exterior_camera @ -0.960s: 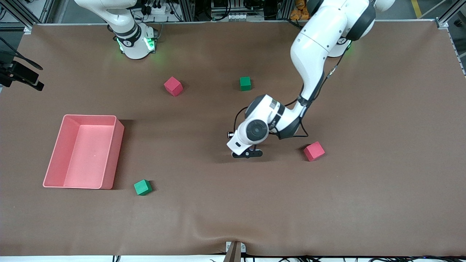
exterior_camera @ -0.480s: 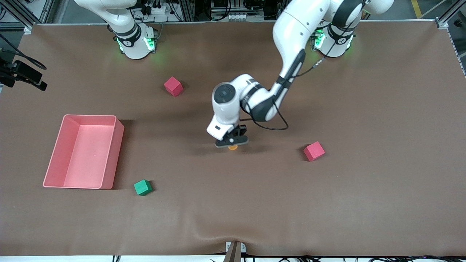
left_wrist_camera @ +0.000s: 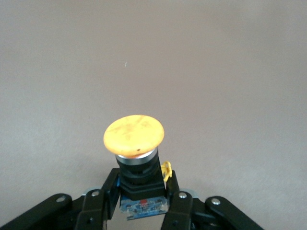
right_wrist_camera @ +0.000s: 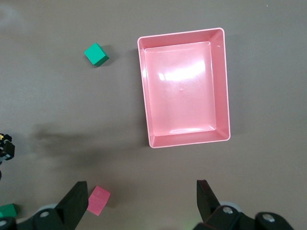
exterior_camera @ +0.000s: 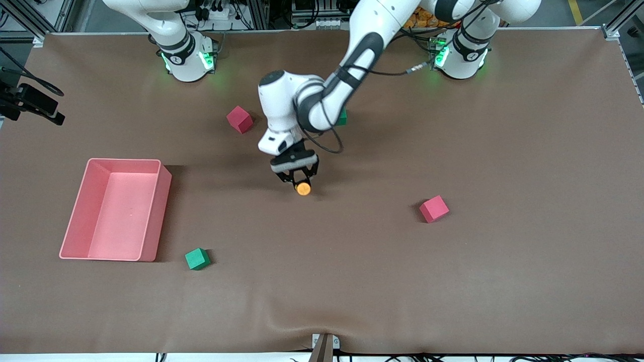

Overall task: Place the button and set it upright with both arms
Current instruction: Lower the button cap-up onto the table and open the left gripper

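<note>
My left gripper [exterior_camera: 301, 182] is shut on the button [exterior_camera: 303, 189] and holds it over the middle of the brown mat. In the left wrist view the round orange cap [left_wrist_camera: 134, 134] is turned partly toward the camera, and the two fingers clamp the boxy black body [left_wrist_camera: 139, 179] from both sides around my left gripper [left_wrist_camera: 140, 196]. My right gripper [right_wrist_camera: 141, 199] is open and empty, high over the mat near the pink bin [right_wrist_camera: 142, 86]. It is at the far left edge of the front view; the right arm's base [exterior_camera: 186, 58] also shows in that view.
The pink bin [exterior_camera: 126, 160] stands toward the right arm's end. Red cubes [exterior_camera: 239, 119] [exterior_camera: 433, 208] and green cubes [exterior_camera: 197, 259] [exterior_camera: 342, 118] lie scattered; the left arm partly covers one green cube. The right wrist view shows a green cube [right_wrist_camera: 96, 54] and a red cube [right_wrist_camera: 98, 200].
My left arm has swung toward the right arm's end and away from the front camera, carrying the button. The orange cap now shows fully below the fingers.
</note>
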